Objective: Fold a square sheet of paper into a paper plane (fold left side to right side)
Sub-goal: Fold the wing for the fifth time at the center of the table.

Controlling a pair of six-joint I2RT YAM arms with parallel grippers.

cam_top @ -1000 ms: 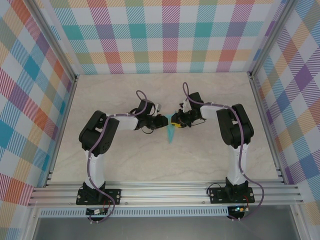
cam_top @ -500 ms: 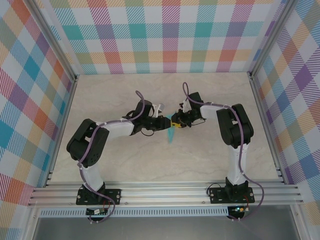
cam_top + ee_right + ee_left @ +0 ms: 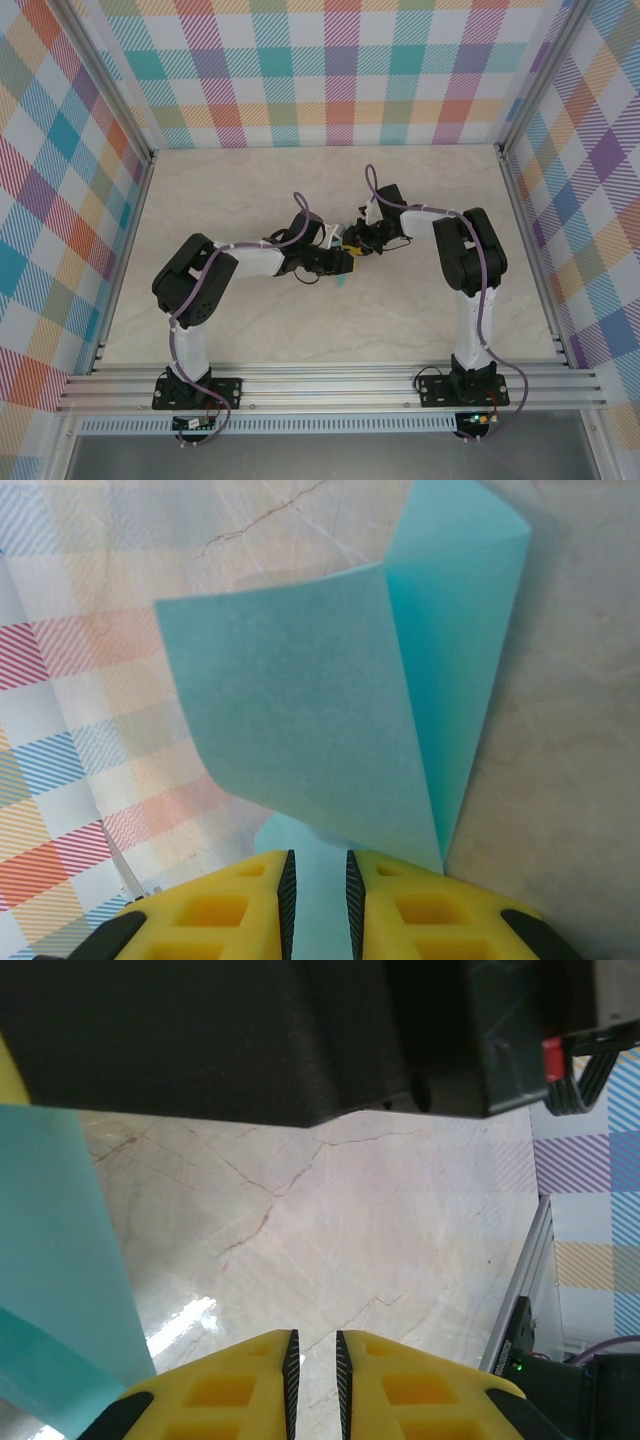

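left claw (image 3: 347,262) moved right over the paper plane (image 3: 342,277), jaws narrowed
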